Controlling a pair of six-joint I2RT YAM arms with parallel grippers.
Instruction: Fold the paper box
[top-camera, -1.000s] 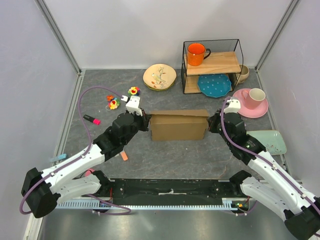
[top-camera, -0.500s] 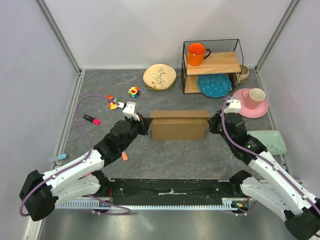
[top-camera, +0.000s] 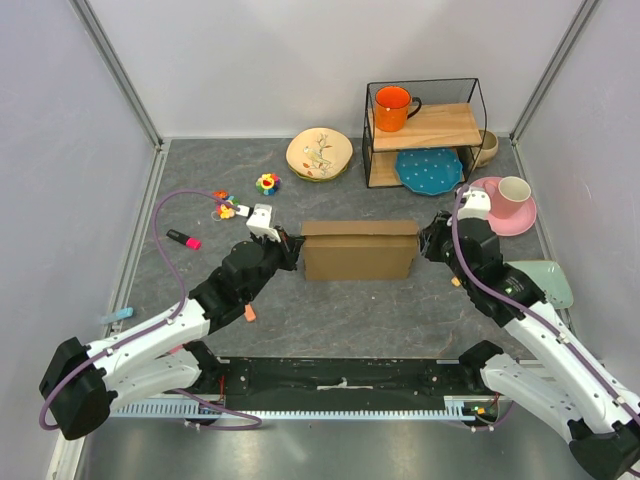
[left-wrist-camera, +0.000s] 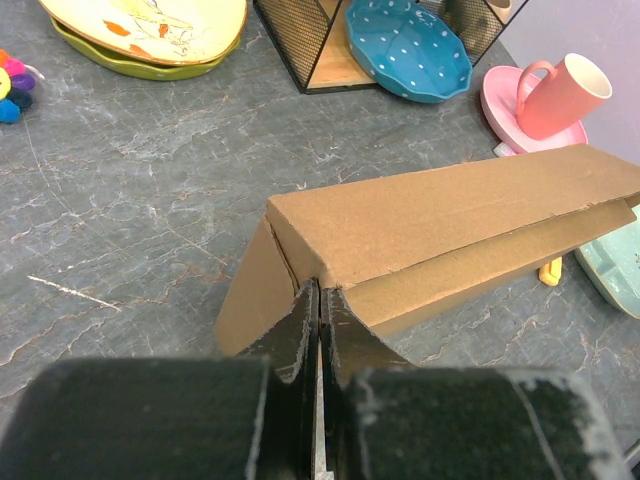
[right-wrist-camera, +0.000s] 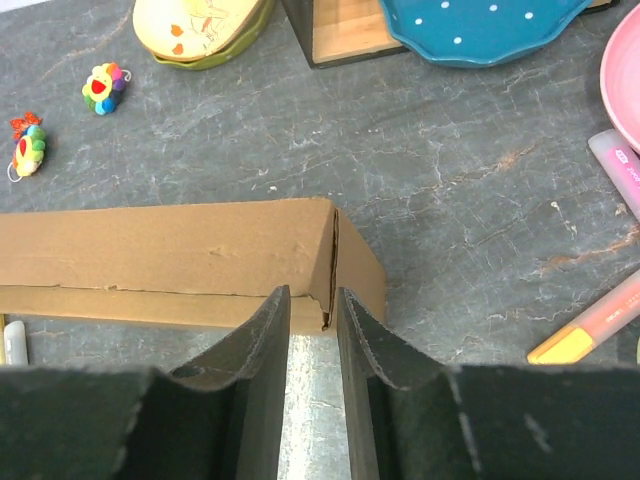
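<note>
The paper box (top-camera: 358, 252) is a plain brown cardboard box, folded into a long closed shape, lying mid-table. It shows in the left wrist view (left-wrist-camera: 450, 210) and the right wrist view (right-wrist-camera: 170, 250). My left gripper (top-camera: 293, 250) is at its left end. There the jaws (left-wrist-camera: 320, 295) are shut, their tips against the near corner with nothing seen between them. My right gripper (top-camera: 425, 245) is at the right end. Its jaws (right-wrist-camera: 310, 300) stand narrowly apart, either side of the box's torn front corner.
A black wire shelf (top-camera: 425, 130) with an orange mug (top-camera: 393, 105) and a blue plate (top-camera: 428, 168) stands behind the box. A pink cup and saucer (top-camera: 505, 200) and a pale green dish (top-camera: 545, 283) lie right. A flowered plate (top-camera: 319, 153), toy flowers (top-camera: 267, 183) and markers (top-camera: 183, 239) lie left.
My left gripper has shifted slightly toward me along the box's left end. My right wrist has drawn slightly right and back. The box has stayed in place.
</note>
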